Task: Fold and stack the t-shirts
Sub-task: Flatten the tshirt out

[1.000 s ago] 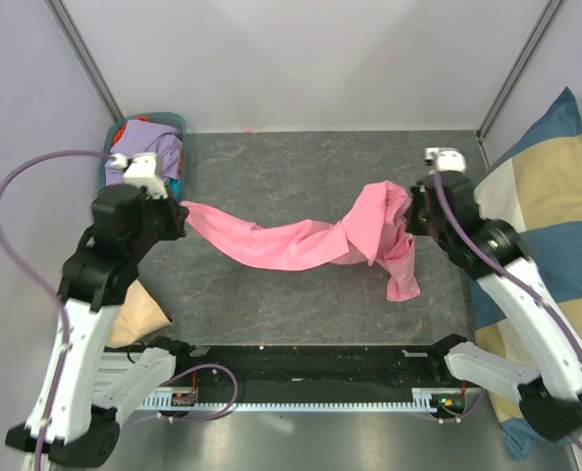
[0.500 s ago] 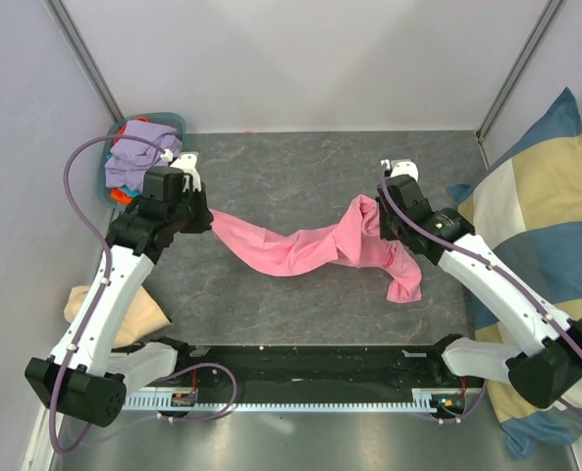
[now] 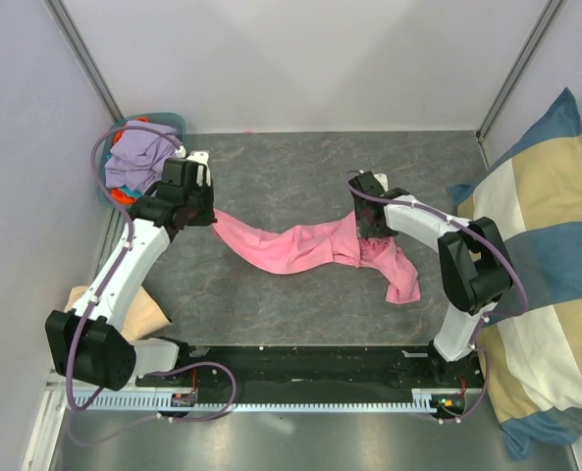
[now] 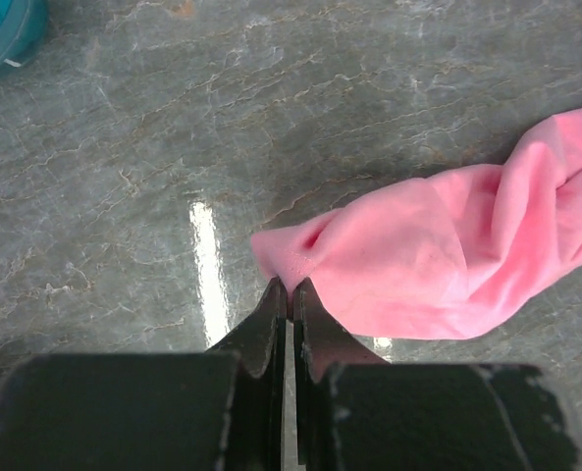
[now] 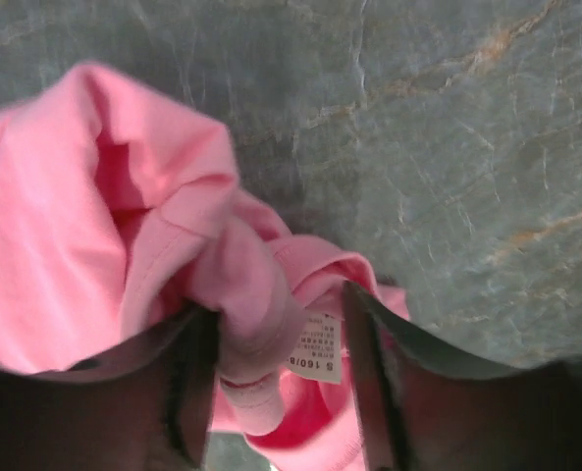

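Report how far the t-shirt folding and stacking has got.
Done: nothing folded or stacked yet. In hand: the pink t-shirt lies twisted across the table, left gripper shut on one end, right gripper open around the end with the neck label. Left: folding it, then the other t-shirts heaped in the teal bin.

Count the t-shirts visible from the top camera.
4: pink one stretched across the table; lavender one atop the far-left basket; orange and bright blue ones peeking beneath it. More may be hidden in the basket.

Grey marbled table (image 3: 300, 177); pink t-shirt (image 3: 291, 247) lies stretched across middle.
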Robot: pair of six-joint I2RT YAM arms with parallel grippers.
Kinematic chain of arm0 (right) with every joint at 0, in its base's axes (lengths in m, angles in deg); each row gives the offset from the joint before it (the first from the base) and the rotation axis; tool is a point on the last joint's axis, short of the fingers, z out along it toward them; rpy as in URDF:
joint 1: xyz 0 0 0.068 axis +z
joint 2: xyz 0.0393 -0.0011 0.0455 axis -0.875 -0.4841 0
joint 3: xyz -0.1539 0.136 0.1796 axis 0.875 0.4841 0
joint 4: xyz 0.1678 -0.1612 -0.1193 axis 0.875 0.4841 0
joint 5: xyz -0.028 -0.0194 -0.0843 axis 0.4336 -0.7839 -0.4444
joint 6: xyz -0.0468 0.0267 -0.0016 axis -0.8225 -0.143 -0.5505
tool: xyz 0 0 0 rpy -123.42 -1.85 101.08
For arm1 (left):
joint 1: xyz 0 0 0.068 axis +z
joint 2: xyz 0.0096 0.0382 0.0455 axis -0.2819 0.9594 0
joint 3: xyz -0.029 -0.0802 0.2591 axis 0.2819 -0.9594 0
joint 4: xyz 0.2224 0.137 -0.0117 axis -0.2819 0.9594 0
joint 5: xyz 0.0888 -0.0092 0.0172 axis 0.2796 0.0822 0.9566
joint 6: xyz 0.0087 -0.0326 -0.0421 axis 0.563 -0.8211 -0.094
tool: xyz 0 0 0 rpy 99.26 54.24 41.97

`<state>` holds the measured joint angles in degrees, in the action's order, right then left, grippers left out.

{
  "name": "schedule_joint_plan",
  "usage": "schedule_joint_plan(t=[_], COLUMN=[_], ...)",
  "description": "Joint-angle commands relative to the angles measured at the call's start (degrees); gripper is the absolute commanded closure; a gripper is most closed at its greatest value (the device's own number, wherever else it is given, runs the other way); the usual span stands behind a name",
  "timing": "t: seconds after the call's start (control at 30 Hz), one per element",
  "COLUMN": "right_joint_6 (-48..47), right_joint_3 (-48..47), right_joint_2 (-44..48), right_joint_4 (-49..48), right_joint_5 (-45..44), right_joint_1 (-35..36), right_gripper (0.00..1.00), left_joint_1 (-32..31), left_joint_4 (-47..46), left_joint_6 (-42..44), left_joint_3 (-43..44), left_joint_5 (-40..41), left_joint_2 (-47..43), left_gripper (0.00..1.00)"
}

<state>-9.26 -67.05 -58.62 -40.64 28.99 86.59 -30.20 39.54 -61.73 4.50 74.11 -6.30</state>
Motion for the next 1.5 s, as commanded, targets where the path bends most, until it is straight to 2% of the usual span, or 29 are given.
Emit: schedule_joint_plan(t=[0.0, 0.03, 0.23, 0.5, 0.7, 0.87, 1.2, 1.47], right_joint_6=[0.23, 0.06, -0.12, 1.9, 2.87, 4.27, 5.59, 5.42], right_joint_3=[-6.23, -6.06, -3.17, 4.83, 11.24, 15.9, 20.04, 19.78], right_joint_2=[0.67, 1.64, 11.22, 24.13, 28.01, 28.11, 22.05, 15.36], right_joint_4=[-3.79, -3.87, -3.61, -1.85, -3.87, -8.69, -17.58, -21.98], right_joint_5=[-1.43, -1.34, 3.84, 11.48, 17.2, 22.99, 26.34, 25.82], right_joint_1=[-1.63, -1.63, -1.63, -1.37, -0.41, 0.47, 2.06, 2.85], right_gripper=[0.34, 0.31, 0.27, 0.26, 0.27, 0.29, 0.3, 0.33], left_joint_1=[0.38, 0.55, 0.47, 0.55, 0.55, 0.47, 0.55, 0.55], left_joint_4=[-3.95, -3.86, -4.21, -4.74, -5.44, -5.53, -5.45, -5.53], left_joint_6=[2.77, 2.94, 2.68, 1.89, 1.28, 1.01, 1.01, 1.36], left_joint_3=[-0.18, -0.27, -0.62, -2.03, -3.35, -4.14, -4.49, -4.84], left_joint_5=[1.19, 1.19, 0.75, -1.01, -1.8, -2.32, -2.41, -2.15], left_joint_2=[1.23, 1.23, 0.35, -0.26, -0.96, -1.41, -1.76, -2.28], left_gripper=[0.98, 0.98, 0.98, 0.98, 0.98, 0.98, 0.98, 0.98])
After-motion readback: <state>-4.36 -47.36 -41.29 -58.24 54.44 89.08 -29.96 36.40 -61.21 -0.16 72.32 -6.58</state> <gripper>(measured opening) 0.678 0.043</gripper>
